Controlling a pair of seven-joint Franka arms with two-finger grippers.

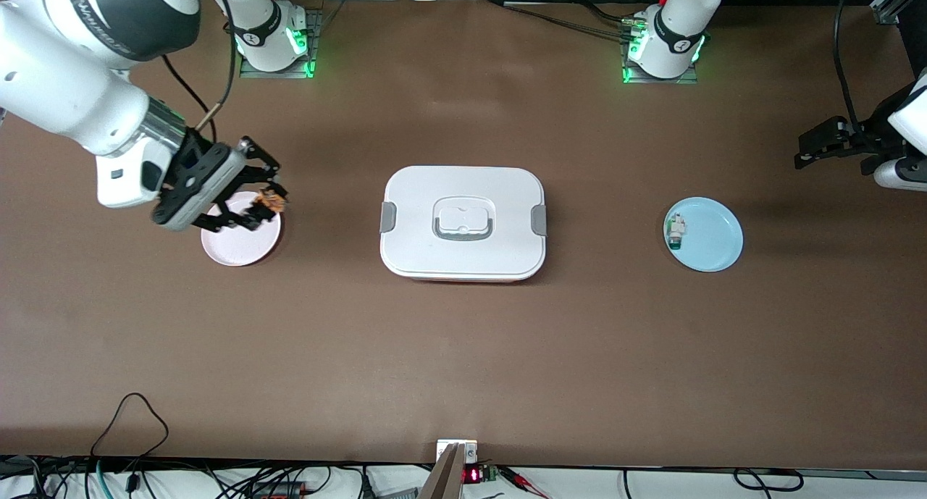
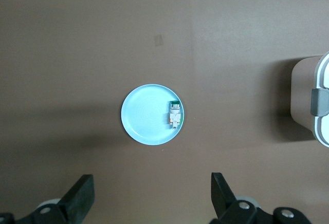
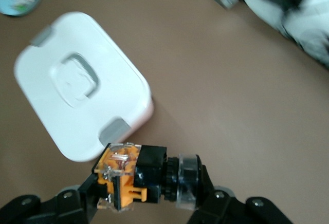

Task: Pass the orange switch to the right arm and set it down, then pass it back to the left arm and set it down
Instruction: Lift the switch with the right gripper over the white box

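Note:
My right gripper [image 1: 266, 198] is shut on the orange switch [image 1: 273, 199] and holds it in the air over the edge of the pink plate [image 1: 239, 244]. In the right wrist view the switch [image 3: 144, 178], black with an orange block and a clear cap, lies crosswise between the fingers. The white box [image 1: 463, 222] with grey clips stands mid-table, also seen in the right wrist view [image 3: 77, 85]. My left gripper [image 1: 833, 148] is open and empty, up in the air at the left arm's end of the table; its wrist view shows its fingertips [image 2: 81, 196] wide apart.
A blue plate [image 1: 713, 237] lies toward the left arm's end of the table, holding a small white-and-green component [image 1: 676, 231]. Both show in the left wrist view, the plate [image 2: 146, 118] and the component [image 2: 175, 116]. Cables run along the table's front edge.

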